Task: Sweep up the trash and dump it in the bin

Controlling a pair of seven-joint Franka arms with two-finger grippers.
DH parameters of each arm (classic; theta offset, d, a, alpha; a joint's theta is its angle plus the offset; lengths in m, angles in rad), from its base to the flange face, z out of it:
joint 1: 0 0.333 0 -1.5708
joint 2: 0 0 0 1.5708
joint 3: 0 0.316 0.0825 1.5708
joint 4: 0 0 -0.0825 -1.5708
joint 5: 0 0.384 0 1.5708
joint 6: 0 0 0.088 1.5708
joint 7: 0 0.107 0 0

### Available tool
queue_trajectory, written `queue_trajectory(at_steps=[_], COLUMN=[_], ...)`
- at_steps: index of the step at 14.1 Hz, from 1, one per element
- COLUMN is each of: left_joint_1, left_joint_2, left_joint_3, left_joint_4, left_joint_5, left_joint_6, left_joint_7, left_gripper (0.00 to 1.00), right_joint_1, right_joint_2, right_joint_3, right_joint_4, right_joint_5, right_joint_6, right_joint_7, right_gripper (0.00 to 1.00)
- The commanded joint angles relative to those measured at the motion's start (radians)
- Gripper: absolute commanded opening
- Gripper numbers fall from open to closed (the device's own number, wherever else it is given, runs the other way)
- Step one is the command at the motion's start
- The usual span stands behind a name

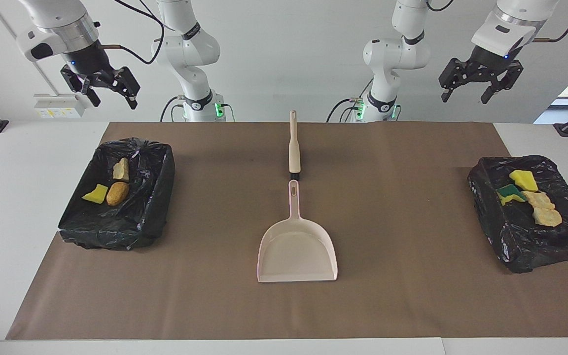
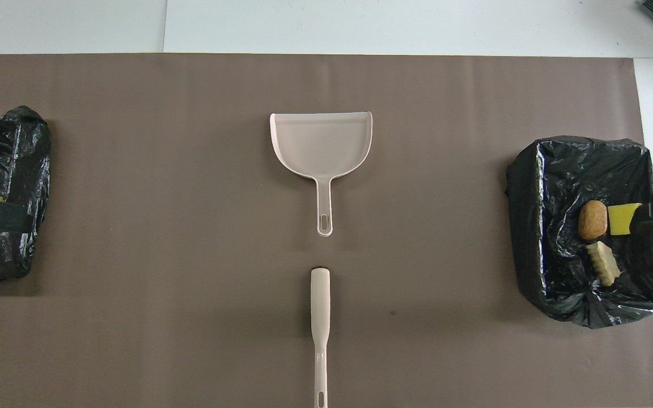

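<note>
Brown paper (image 1: 412, 296) covers a white table (image 1: 8, 236), with two robot arms standing at one end. Nearest the robots, both grippers hang high in the air and hold nothing. The right gripper (image 1: 109, 88) is raised above the table's edge at the right arm's end, near the bin there, its fingers spread apart. The left gripper (image 1: 476, 81) is raised at the left arm's end, fingers likewise spread wide and empty.

Next, along the table's middle, a beige brush (image 1: 294, 148) lies flat with its handle pointing toward the robots. Just past its dark bristle end, farther from the robots, lies a beige dustpan (image 1: 297, 251), handle toward the brush and its open mouth facing away; the two do not quite touch.

All the trash sits in two bins lined with black bags. The bin at the right arm's end (image 1: 116, 222) holds three scraps (image 1: 116, 193): a yellow sponge piece, a brown lump and a pale chunk. The bin at the left arm's end (image 1: 520, 246) holds four scraps (image 1: 535, 199): a yellow sponge, a green-backed one and two tan lumps.
</note>
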Motion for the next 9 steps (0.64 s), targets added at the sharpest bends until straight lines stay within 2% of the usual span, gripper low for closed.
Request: queue_trajectory(at_steps=[1, 9], left_joint_1=[0.029, 0.020], left_joint_2=[0.027, -0.010], left_joint_3=[-0.015, -0.016], left_joint_4=[0.068, 0.011], left_joint_5=[0.012, 0.003], left_joint_6=[-0.046, -0.032], left_joint_7=[0.038, 0.040], left_gripper=[1.00, 1.00], right_joint_1=[-0.012, -0.012], right_joint_2=[-0.017, -0.018], right_joint_3=[0.010, 0.009], right_joint_4=[-0.022, -0.024], right_joint_5=[-0.021, -0.023], right_joint_6=[0.004, 0.000], right_joint_7=[-0.034, -0.034], right_gripper=[1.00, 1.00])
